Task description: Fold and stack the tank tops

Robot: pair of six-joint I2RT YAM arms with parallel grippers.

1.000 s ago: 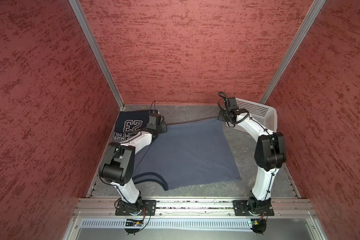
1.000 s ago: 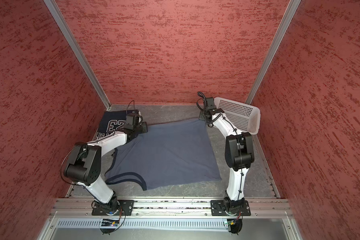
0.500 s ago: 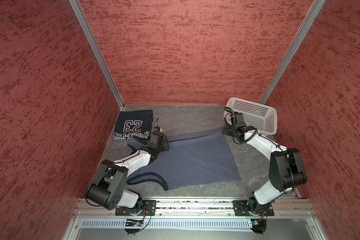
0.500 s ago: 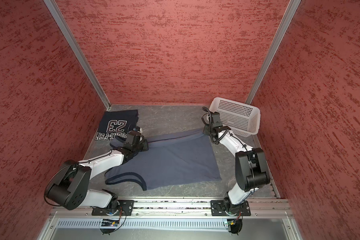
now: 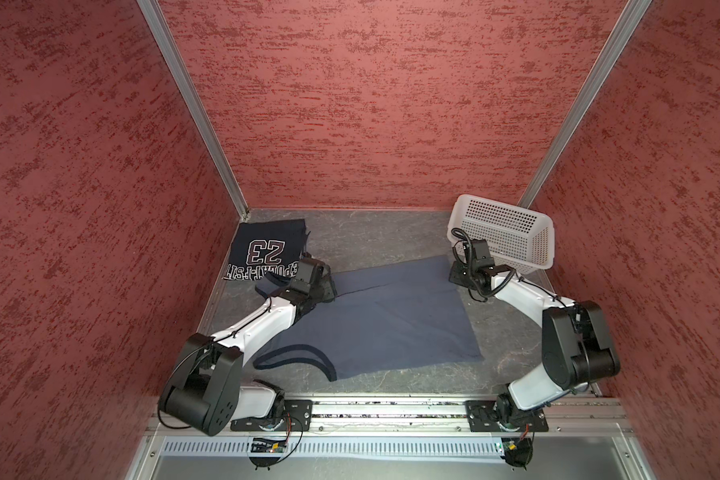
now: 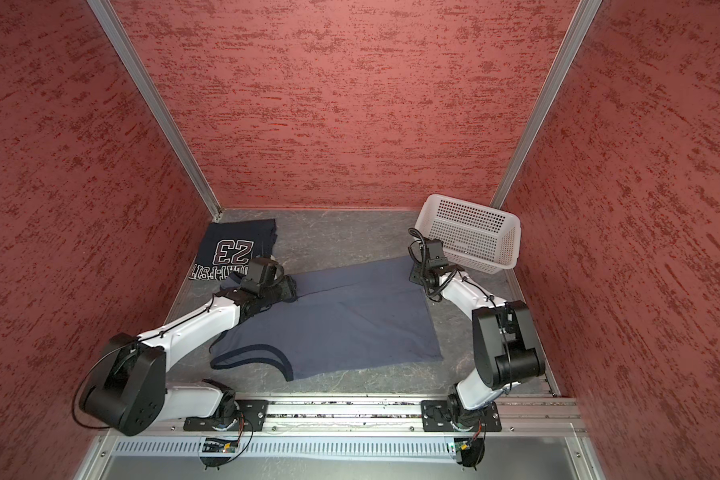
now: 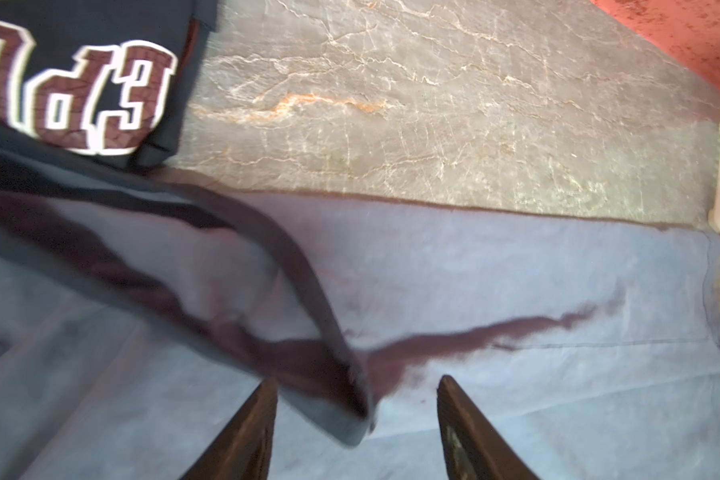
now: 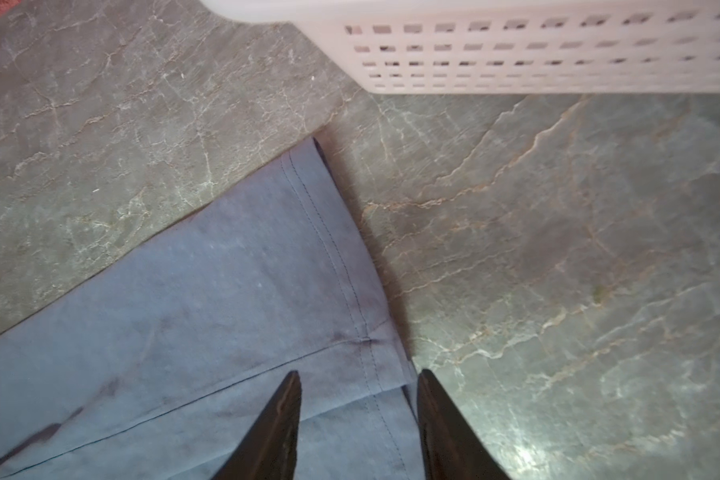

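The slate blue-grey tank top [image 5: 383,320] lies spread across the middle of the grey desk [image 5: 371,237]. A strip along its far edge looks doubled over, and its dark-trimmed straps curl at the near left. The navy "23" tank top [image 5: 267,253] sits folded in the far left corner, just beside it. The white perforated basket [image 5: 504,237] stands at the far right.

My left fingers [image 7: 246,436] stand apart over the far left corner of the blue-grey top. A dark-trimmed edge droops loose between them, pinched by nothing. My right fingers [image 8: 275,428] are likewise spread, straddling the stitched far right corner, released.

I judge this cloth to be light and limp. It should sag from any single hold, crease readily and slide on the smooth desk. I would take it at the hem or the trim, where the stitched layers give some bite, and at both ends of an edge together so the fold runs straight.

Both top views give me the whole outline and the straps, but the wrists hide the fingers there. The left wrist view shows the slack trim and the navy top's lettering close by. The right wrist view shows the layered hem corner and bare desk between it and the basket.
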